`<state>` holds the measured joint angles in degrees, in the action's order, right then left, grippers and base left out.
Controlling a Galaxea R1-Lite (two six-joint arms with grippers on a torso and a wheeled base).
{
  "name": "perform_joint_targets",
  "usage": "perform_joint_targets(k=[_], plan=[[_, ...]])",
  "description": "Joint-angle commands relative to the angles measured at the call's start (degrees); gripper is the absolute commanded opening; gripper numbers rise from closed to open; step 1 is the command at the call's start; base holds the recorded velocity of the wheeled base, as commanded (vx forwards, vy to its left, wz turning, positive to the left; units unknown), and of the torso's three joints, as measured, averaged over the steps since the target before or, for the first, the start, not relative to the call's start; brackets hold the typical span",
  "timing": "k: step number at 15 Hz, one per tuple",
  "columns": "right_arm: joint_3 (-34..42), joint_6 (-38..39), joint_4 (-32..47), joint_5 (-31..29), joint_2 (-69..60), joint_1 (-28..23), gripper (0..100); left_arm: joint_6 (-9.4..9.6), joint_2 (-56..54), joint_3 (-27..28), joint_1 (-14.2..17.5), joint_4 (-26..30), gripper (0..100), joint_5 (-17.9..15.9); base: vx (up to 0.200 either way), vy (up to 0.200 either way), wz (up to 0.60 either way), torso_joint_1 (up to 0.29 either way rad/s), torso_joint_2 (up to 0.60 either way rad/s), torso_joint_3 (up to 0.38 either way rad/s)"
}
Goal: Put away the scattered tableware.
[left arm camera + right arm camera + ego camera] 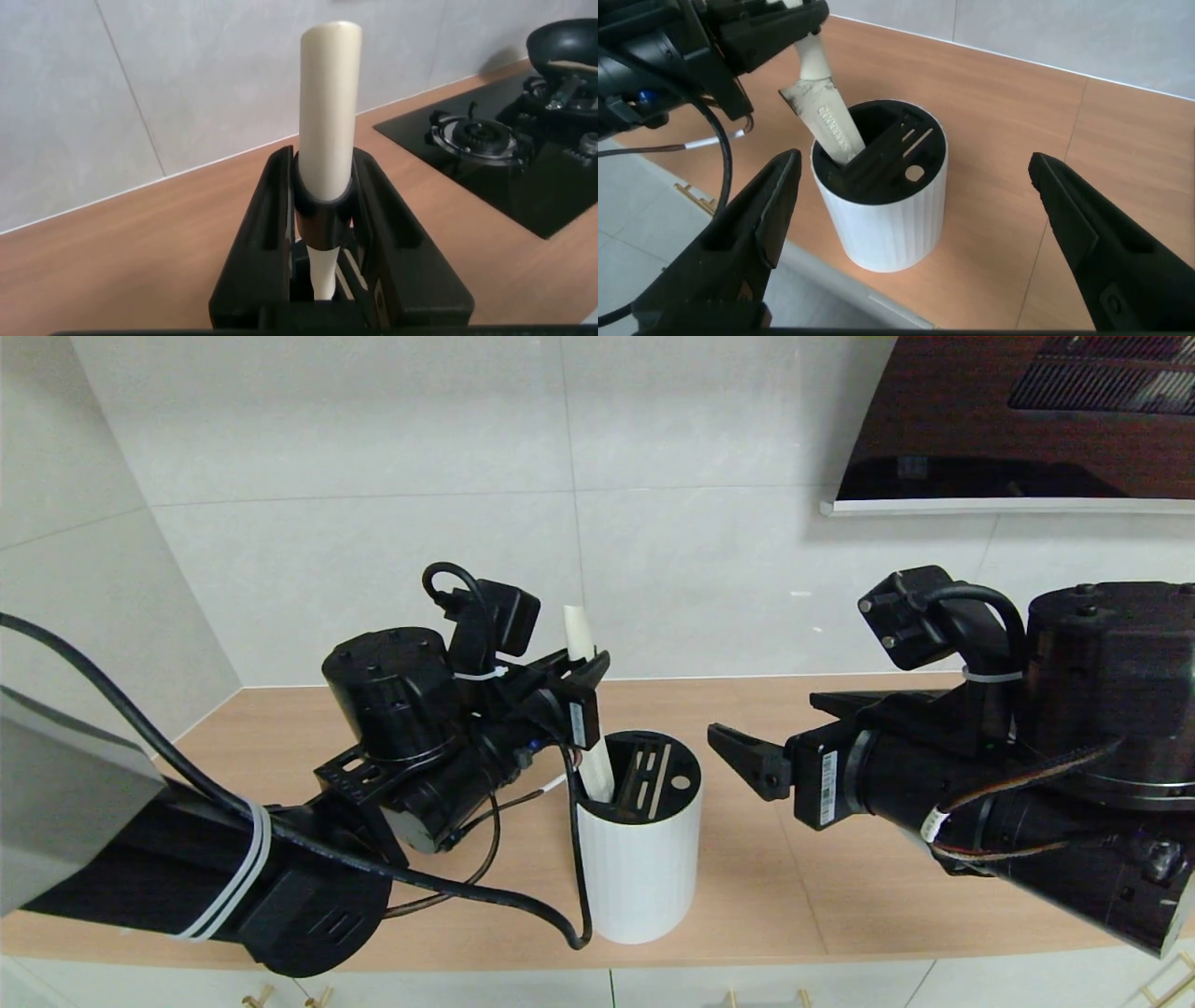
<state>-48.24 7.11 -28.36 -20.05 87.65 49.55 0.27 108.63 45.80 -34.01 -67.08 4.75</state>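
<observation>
Pale wooden table (840, 896) beneath white tiles carries a white ribbed cylindrical holder (639, 868). The left end effector (588, 677) is clamped on a cream-handled knife (579, 635), blade partly inside the holder (insertion step, I judge). Next: lower it straight, then release. The right end effector (913, 163) hangs nearby, spread apart.

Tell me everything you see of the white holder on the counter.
The holder is a white ribbed cylinder, plastic by the look, standing upright on the wooden counter near its front edge. Its black top insert has several slots and one round hole. A pale knife, gripped by the left tool, leans into an opening.
</observation>
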Motion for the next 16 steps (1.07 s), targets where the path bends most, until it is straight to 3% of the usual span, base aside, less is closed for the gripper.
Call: perform_joint_targets(k=[1,11,16], plan=[[0.0,0.0,0.0,0.0,0.0,0.0,100,0.00,-0.4,0.0,-0.1,-0.2,0,0.0,0.000,0.000,0.00,0.000,0.00,0.000],[0.0,0.0,0.0,0.0,0.0,0.1,100,-0.36,2.4,-0.1,-0.9,-1.4,0,0.0,0.000,0.000,0.00,0.000,0.00,0.000],[0.1,0.0,0.0,0.0,0.0,0.0,100,-0.44,-1.8,-0.7,-1.8,-1.2,0,0.1,0.000,0.000,0.00,0.000,0.00,0.000]])
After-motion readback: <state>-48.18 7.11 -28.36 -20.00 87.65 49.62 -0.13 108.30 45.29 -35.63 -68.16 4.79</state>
